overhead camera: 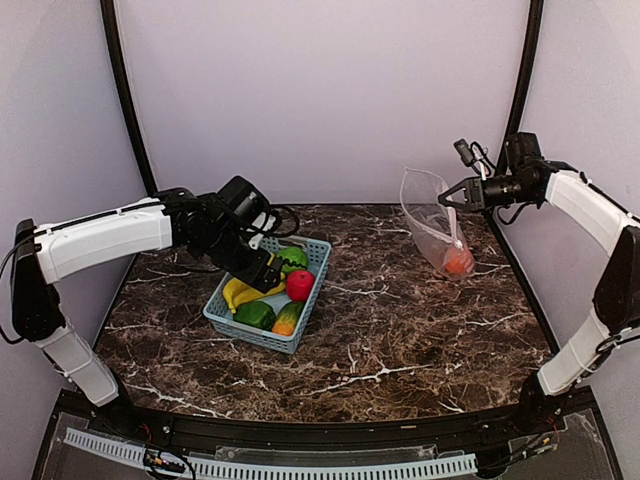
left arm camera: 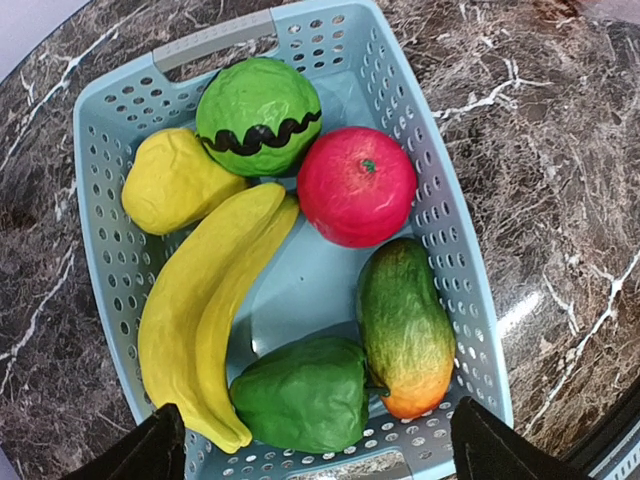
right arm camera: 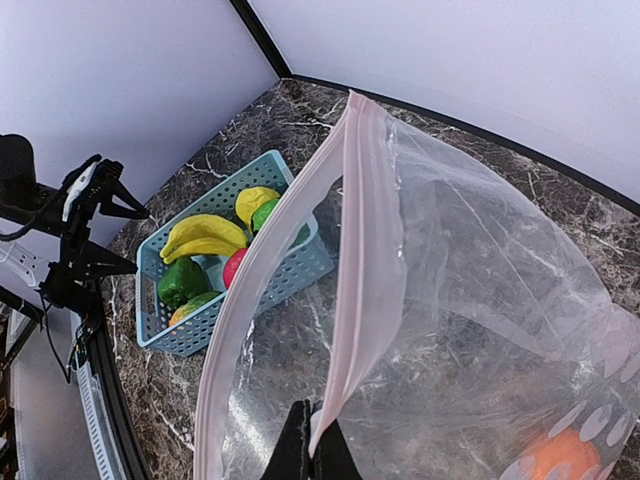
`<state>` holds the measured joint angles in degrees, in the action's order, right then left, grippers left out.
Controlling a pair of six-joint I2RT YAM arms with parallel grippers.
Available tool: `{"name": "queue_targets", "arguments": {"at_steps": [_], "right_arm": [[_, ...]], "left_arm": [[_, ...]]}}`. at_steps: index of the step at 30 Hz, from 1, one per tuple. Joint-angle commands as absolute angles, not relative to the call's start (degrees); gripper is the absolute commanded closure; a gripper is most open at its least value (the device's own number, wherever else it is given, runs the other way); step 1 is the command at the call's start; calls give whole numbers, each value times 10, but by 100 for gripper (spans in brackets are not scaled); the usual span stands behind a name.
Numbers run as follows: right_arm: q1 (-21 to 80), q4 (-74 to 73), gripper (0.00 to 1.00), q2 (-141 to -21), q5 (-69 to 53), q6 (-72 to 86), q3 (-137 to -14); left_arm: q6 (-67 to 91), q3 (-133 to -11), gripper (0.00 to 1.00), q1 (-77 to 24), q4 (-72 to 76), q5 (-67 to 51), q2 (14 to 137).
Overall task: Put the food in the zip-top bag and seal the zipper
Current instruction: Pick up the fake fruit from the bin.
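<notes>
The clear zip-top bag [overhead camera: 428, 222] hangs open at the back right with an orange [overhead camera: 458, 261] at its bottom. My right gripper [overhead camera: 447, 195] is shut on the bag's pinkish-white zipper strip [right arm camera: 368, 260] and holds it up; the gripper [right arm camera: 315, 452] and the orange [right arm camera: 560, 455] also show in the right wrist view. My left gripper [left arm camera: 320, 462] is open just above the basket's near end. Under it lie a banana [left arm camera: 205, 310], a lemon [left arm camera: 172, 182], a striped melon [left arm camera: 258, 112], a pink-red ball [left arm camera: 355, 185], a green pepper [left arm camera: 300, 395] and a green-orange fruit [left arm camera: 405, 325].
The light blue slatted basket [overhead camera: 308, 262] stands left of the table's middle. Dark marble tabletop [overhead camera: 400, 330] lies between basket and bag. Black tent poles [overhead camera: 125, 90] and pale walls close in the back and sides.
</notes>
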<state>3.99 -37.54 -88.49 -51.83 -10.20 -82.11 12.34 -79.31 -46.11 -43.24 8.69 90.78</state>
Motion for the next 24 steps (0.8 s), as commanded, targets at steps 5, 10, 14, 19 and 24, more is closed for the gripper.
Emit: {"name": "queue_targets", "arguments": {"at_steps": [5, 10, 14, 19, 24], "right_arm": [[44, -357, 100, -868, -526, -104, -812], [44, -356, 100, -864, -516, -107, -804], [44, -355, 100, -863, -517, -107, -805], [44, -355, 100, -864, -518, -107, -804], [44, -354, 100, -860, -518, -110, -797]], "left_arm": [[152, -849, 12, -431, -410, 24, 991], [214, -920, 16, -425, -383, 11, 1064], [281, -955, 18, -424, -381, 35, 1110], [342, -961, 21, -423, -342, 44, 1142], [371, -965, 19, -423, -340, 57, 1161]]}}
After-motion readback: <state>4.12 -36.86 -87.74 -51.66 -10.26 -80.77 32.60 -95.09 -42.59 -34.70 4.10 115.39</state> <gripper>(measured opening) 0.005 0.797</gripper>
